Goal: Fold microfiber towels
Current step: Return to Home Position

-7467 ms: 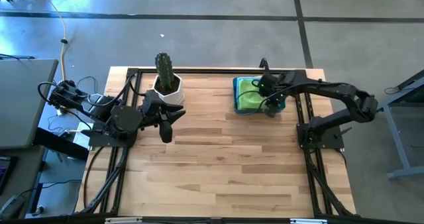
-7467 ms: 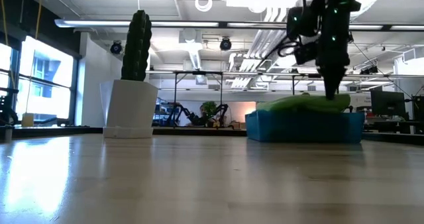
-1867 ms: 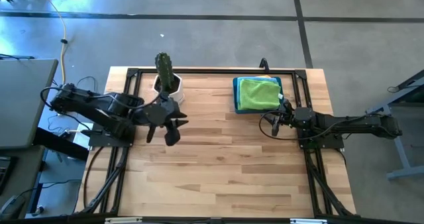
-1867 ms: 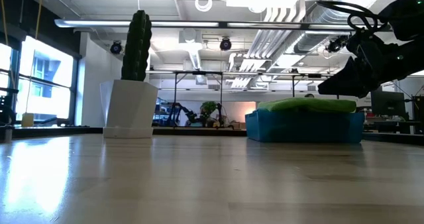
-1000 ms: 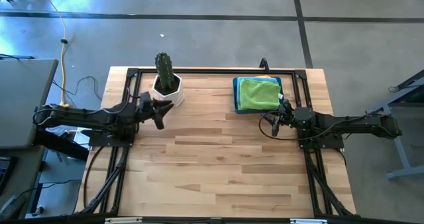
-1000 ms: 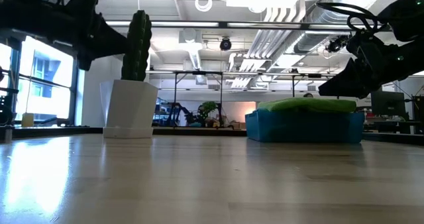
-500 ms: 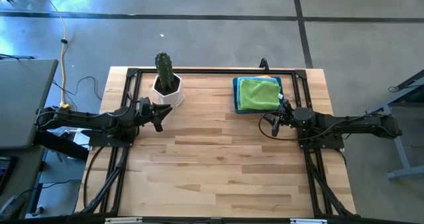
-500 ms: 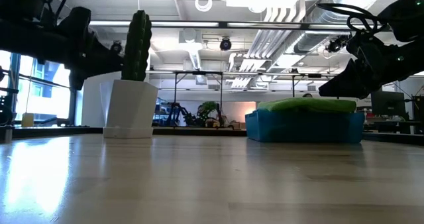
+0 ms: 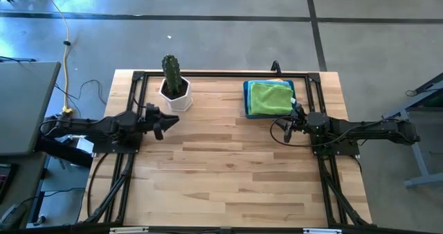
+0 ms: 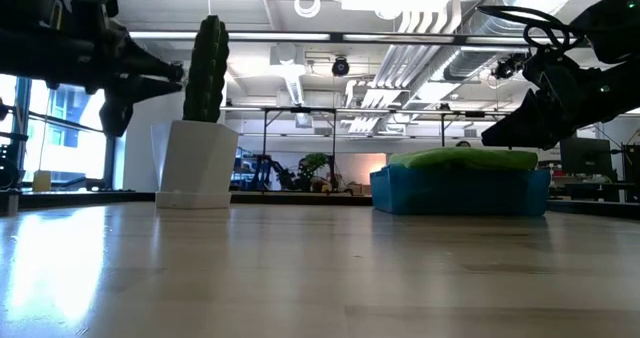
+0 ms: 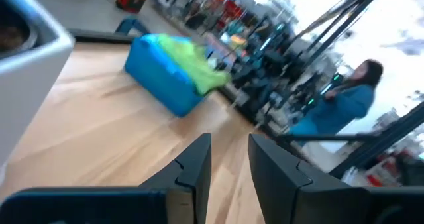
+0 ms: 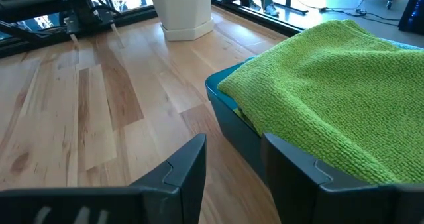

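Observation:
A lime green microfiber towel [image 9: 270,97] lies on top of a stack in the blue plastic bin [image 9: 246,104] at the table's far right. It also shows in the low view [image 10: 460,158] and the right wrist view [image 12: 331,78]. The cloths beneath it are mostly hidden. My right gripper [image 9: 287,127] hovers just near of the bin, level, open by a narrow gap and empty. My left gripper [image 9: 165,121] is at the table's left side, beside the cactus pot, open by a narrow gap and empty.
A cactus in a white pot [image 9: 174,88] stands at the far left, close to my left gripper. The black frame rails [image 9: 325,178] run along the table's left, right and far edges. The bare wooden tabletop [image 9: 228,172] spreads across the middle and near side.
My left gripper has drawn back a little toward the table's left edge and come down beside the cactus pot, tipping closer to level.

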